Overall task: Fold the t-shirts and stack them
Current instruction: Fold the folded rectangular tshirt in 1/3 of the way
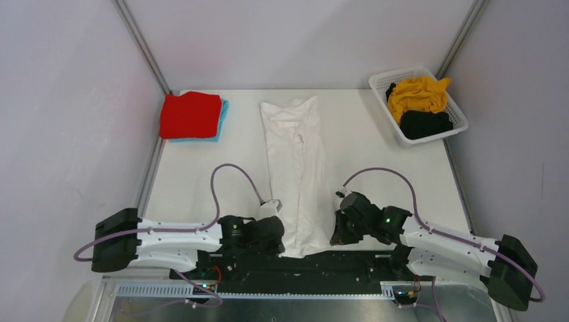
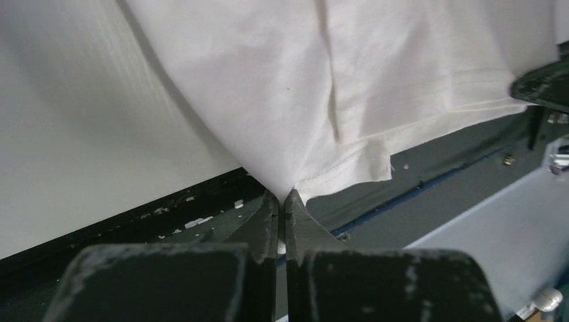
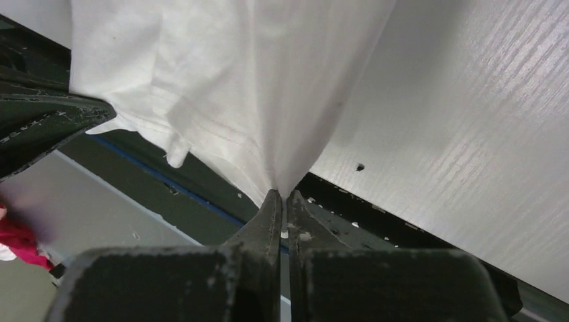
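Note:
A white t-shirt (image 1: 295, 168) lies in a long narrow strip down the middle of the table, its hem at the near edge. My left gripper (image 1: 280, 236) is shut on the hem's left corner, the cloth (image 2: 282, 100) pinched at the tips (image 2: 282, 196). My right gripper (image 1: 335, 235) is shut on the hem's right corner, where the fabric (image 3: 228, 87) gathers into the tips (image 3: 282, 194). A folded red t-shirt (image 1: 190, 114) rests on a light blue one (image 1: 222, 115) at the back left. Mustard yellow (image 1: 417, 94) and black (image 1: 425, 123) t-shirts lie crumpled in the basket.
A white slotted basket (image 1: 402, 137) stands at the back right corner. White walls close in the table on three sides. The dark mounting rail (image 1: 302, 265) runs along the near edge below the hem.

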